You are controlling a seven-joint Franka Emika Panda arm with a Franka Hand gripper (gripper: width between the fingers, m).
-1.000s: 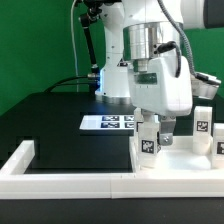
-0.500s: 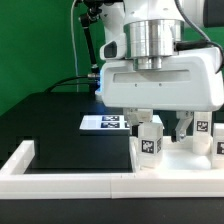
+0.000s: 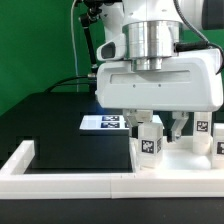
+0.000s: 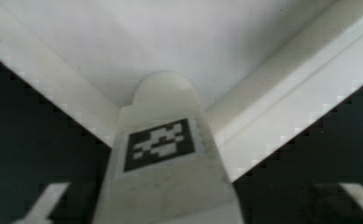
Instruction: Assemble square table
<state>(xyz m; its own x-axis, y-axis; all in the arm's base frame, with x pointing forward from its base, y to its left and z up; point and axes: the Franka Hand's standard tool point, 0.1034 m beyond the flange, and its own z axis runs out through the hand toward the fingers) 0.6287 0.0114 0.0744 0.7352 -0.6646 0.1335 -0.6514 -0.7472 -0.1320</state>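
Between spread tool [image 3: 163, 125] fingers: rounded white tag-marked leg block [image 4: 162, 150].

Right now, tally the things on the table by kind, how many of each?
Legs: 3
Slab: 1
Marker board: 1
Wall: 1
Total: 6

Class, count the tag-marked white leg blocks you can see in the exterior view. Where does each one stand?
3. One leg block stands under the tool; a second and a third stand at the exterior view's right edge. The arm may hide more.
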